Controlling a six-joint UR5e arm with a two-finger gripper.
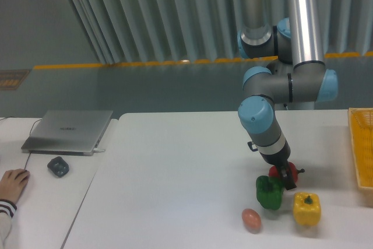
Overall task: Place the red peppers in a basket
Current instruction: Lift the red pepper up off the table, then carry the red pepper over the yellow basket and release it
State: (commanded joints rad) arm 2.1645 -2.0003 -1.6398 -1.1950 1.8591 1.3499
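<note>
Still early, we judge: the red pepper [282, 172] sits on the bench [175, 167] behind the green pepper [269, 192], well apart from the basket [362, 147] at right. Gripper [288, 178] is down on it; we cannot tell the fingers' opening or grip. Lift and transfer remain.

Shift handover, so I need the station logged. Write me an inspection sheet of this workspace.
Surface: white table, bare in the middle.
Job's things: glossy red bell pepper largely hidden behind the gripper; yellow-orange lattice plastic basket at the right edge.
Clutter: green pepper, yellow pepper, tan egg-shaped object.
Grippers: gripper down at the red pepper; jaws unclear.
Cables: thin dark cable beside the laptop.
Surroundings: closed grey laptop, dark mouse, a person's hand.
</note>
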